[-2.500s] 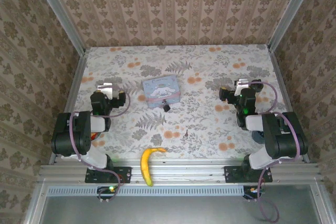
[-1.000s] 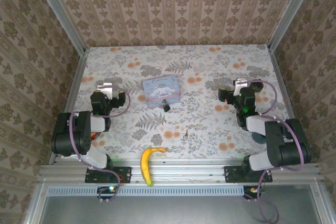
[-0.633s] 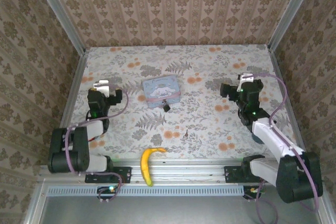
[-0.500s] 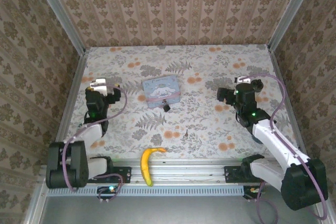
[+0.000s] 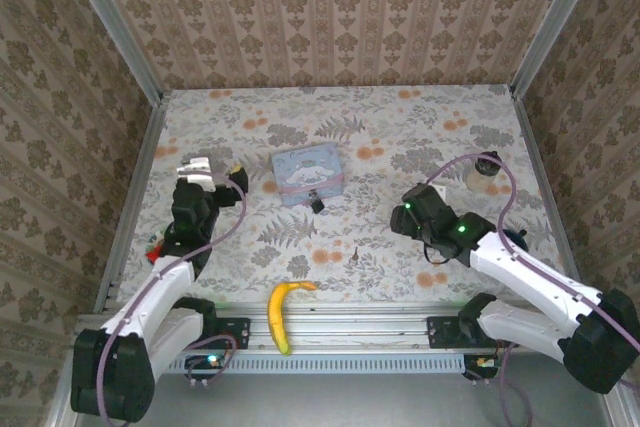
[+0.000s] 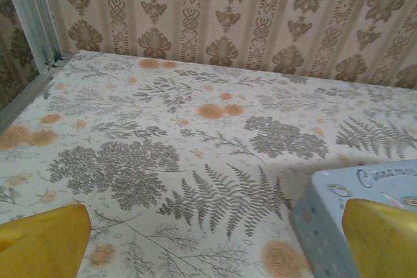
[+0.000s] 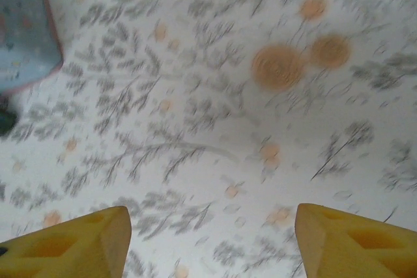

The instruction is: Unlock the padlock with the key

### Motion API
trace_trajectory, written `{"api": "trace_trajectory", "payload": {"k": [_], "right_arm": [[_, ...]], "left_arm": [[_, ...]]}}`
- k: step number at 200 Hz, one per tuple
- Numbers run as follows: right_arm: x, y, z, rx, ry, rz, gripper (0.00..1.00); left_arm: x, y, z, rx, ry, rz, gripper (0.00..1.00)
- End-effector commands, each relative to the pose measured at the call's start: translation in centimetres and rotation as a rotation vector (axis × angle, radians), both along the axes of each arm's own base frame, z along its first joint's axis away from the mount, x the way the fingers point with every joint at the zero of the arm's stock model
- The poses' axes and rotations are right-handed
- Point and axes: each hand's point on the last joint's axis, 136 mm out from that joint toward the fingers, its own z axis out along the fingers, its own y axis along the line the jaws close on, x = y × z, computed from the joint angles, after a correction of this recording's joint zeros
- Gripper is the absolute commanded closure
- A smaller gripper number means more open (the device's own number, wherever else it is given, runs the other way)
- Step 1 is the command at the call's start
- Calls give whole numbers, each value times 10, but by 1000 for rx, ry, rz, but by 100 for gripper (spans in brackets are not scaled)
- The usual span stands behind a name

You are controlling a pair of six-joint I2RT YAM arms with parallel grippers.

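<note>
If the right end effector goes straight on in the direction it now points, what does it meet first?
Probably only the floral table cover. In the right wrist view the right end effector aims at bare pattern; the pale blue tin and the padlock lie at the picture's left edge. Blur leaves depth unclear.

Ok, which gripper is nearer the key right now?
Right. The right gripper is close to the key, just to its right and slightly farther back. The left gripper is well off to the key's left.
</note>
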Motion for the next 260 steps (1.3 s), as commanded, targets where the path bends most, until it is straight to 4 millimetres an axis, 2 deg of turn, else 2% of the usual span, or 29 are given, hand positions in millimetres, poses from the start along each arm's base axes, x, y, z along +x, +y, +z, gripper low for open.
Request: {"api": "trace_trajectory", "payload": {"k": [1, 40, 104, 112, 126, 159, 162, 176, 238, 260], "right_arm": [[-18, 16, -8, 72, 98, -43, 36], [-29, 48, -11, 136, 146, 3, 50], [-43, 85, -31, 158, 217, 44, 60], [-40, 95, -31, 170, 210, 53, 62], [-39, 103, -37, 162, 228, 65, 66], [-36, 121, -47, 180, 268, 75, 71], [-37, 121, -54, 165, 285, 72, 71], [-36, 126, -61, 170, 304, 73, 73], [-38, 124, -83, 125, 360, 41, 76], [-37, 129, -88, 144, 365, 46, 77]], "left_arm": [[-14, 0, -22, -87, 74, 10, 0], [-26, 2, -34, -102, 94, 14, 0], [-35, 9, -26, -108, 37, 35, 0], [-35, 9, -26, -105, 36, 34, 0], [-35, 9, -27, -102, 39, 34, 0], [-34, 6, -31, -105, 56, 20, 0], [-34, 5, -32, -105, 58, 18, 0], [-33, 4, -31, -105, 59, 12, 0], [-33, 2, -31, -103, 58, -3, 0], [-33, 1, -33, -103, 63, -5, 0]]}}
